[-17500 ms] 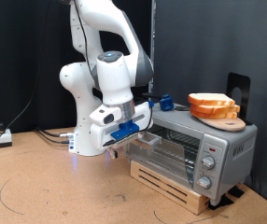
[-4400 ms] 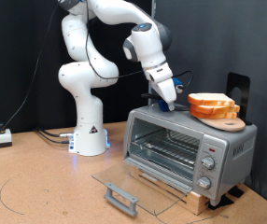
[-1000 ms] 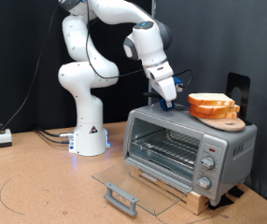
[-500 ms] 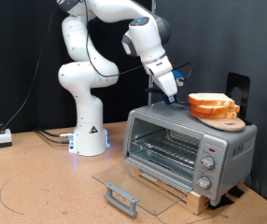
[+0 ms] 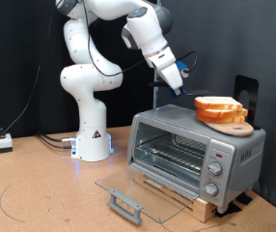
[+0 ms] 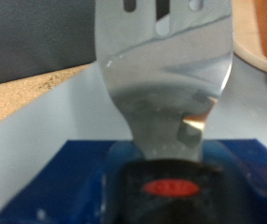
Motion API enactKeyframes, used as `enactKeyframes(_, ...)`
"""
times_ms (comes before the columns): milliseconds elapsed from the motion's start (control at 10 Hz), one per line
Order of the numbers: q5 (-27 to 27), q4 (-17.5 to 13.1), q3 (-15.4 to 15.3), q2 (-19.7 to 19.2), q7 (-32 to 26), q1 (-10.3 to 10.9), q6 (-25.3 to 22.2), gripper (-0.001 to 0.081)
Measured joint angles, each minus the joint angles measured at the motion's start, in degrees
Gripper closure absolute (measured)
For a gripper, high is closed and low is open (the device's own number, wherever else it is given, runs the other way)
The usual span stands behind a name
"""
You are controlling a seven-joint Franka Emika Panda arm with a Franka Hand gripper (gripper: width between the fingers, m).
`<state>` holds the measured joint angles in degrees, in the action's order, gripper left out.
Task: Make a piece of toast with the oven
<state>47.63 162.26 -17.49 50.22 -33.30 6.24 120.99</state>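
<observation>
Slices of toast point(image 5: 219, 104) are stacked on a round wooden board point(image 5: 234, 125) on top of the oven point(image 5: 225, 145). The oven's glass door point(image 5: 128, 186) lies dropped open, and the rack inside looks bare. My gripper point(image 5: 177, 85) hangs in the air above the oven's top, to the exterior view's left of the toast. In the wrist view the gripper point(image 6: 166, 177), with blue fingers point(image 6: 77, 173), is shut on the black handle of a metal spatula point(image 6: 161, 75). The slotted blade points out over the oven top point(image 6: 40, 131).
The oven rests on a wooden pallet point(image 5: 177, 198) on the brown tabletop. The door's bar handle point(image 5: 124, 204) juts toward the exterior view's bottom. The robot base point(image 5: 90, 135) stands at the exterior view's left of the oven. A dark curtain hangs behind.
The gripper has risen from the oven's top and moved up and slightly to the exterior view's right, carrying the spatula. The oven door was only partly open 17.5 s ago and is open now.
</observation>
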Motion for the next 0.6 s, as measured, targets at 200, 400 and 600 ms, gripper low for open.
enactKeyframes(200, -3.3, -0.2, 4.4, 1.1, -1.3, -2.0, -4.1, 0.0413)
enactKeyframes(400, -6.8, -0.6, 8.5, 2.2, -1.4, -4.5, -8.8, 0.0413)
enactKeyframes(600, -10.0, -0.6, 11.2, 4.0, -1.3, -7.4, -10.8, 0.0413)
